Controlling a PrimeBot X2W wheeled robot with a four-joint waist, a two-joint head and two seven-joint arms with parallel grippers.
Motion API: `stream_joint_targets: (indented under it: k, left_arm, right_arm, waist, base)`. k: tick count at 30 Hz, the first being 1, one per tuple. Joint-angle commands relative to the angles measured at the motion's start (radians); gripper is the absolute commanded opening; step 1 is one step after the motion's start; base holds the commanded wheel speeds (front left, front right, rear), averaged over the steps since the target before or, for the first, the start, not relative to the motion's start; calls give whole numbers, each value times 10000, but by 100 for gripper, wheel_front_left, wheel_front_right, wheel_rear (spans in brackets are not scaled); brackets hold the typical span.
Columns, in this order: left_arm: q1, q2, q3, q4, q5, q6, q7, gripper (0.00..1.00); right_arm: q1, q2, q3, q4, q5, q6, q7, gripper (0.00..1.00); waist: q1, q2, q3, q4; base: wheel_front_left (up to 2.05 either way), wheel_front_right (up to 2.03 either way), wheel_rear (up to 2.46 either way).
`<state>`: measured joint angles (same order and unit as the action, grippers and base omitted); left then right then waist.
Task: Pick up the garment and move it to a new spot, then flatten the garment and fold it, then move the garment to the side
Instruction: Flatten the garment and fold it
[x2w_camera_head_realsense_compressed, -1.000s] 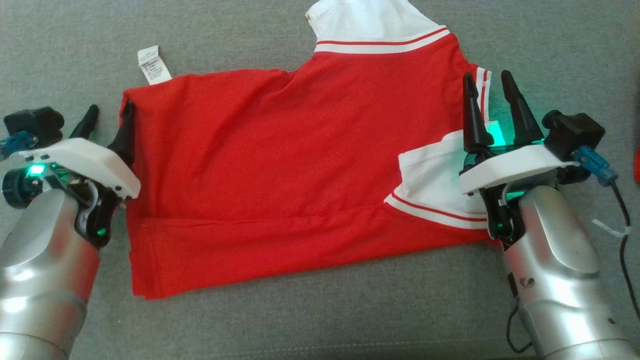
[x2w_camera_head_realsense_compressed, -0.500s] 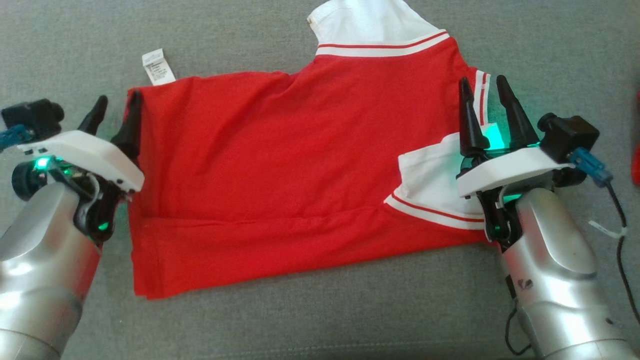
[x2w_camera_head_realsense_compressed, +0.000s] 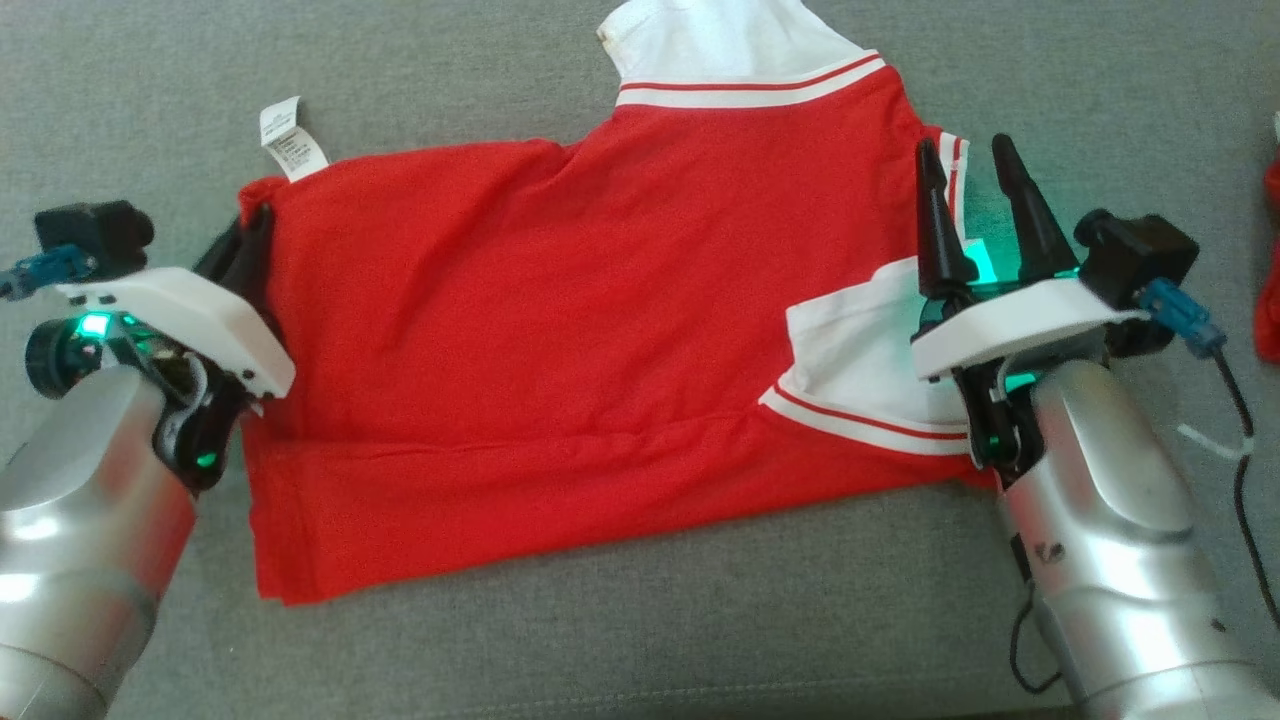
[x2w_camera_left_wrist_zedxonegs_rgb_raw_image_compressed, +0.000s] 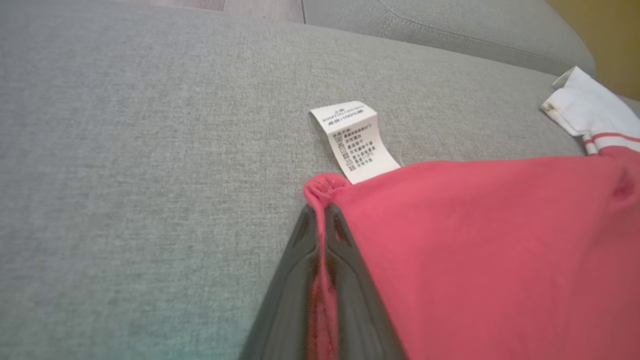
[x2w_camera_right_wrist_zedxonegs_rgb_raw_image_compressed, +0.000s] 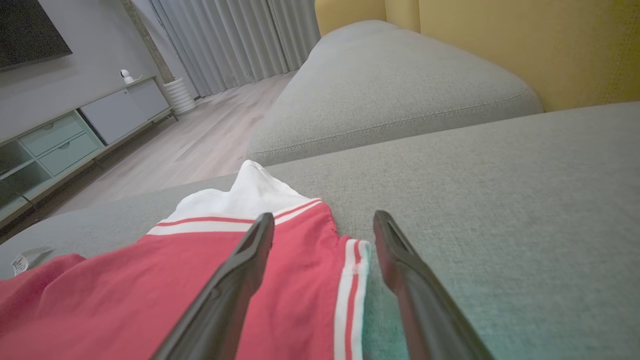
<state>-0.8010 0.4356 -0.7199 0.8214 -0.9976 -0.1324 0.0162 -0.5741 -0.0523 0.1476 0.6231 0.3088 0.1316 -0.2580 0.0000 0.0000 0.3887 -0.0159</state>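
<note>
Corner of the red shirt with white striped trim (x2w_camera_head_realsense_compressed: 560, 320), flat on the grey fabric cushion (x2w_camera_head_realsense_compressed: 700, 640), is pinched tight in my left gripper (x2w_camera_left_wrist_zedxonegs_rgb_raw_image_compressed: 320, 209). My right gripper (x2w_camera_head_realsense_compressed: 962, 150) gapes empty, so pulling one-sided could bunch it.

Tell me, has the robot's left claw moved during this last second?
Yes. The left gripper, open before, has shut on a corner of the red shirt: its outer finger swung in toward the hem, below the white care label.

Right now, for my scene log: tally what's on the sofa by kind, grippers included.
red garment: 1
care label: 1
grippers: 2, left gripper and right gripper
red thing at the right edge, unclear: 1
Total: 5
</note>
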Motion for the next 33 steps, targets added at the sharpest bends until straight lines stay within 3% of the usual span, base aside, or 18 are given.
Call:
stream_joint_targets:
  k: [1,7,12,25,33]
  left_arm:
    - [-330,494,133,-94,-63,18,-73,0]
    - [-627,655,118,62,-195,18,-1242,0]
    - [-875,310,85,450,110,18,-2278,0]
    - [-1540,-1135,-617,172,277,17,-2752,0]
    - [-1901,-1708,-1048,20,212,17,-2775,0]
  right_arm:
    - [-351,20,162,-224,-98,-9,-38,100]
    - [-1186,12,-62,351,-754,-9,-38,100]
    - [-2306,-220,-230,1393,-1407,-9,546,100]
    - [-5308,-1188,105,3913,-2612,-9,3479,100]
    - [-6224,-1593,-295,4884,-3425,-9,4286,100]
  waist:
    - [0,0,2,48]
    - [0,0,-18,414]
    - [0,0,7,1057]
    - [0,0,829,2903]
    - [0,0,1240,3613]
  base:
    - [0,0,0]
    - [0,0,0]
    - [0,0,0]
    - [0,0,0]
    - [0,0,0]
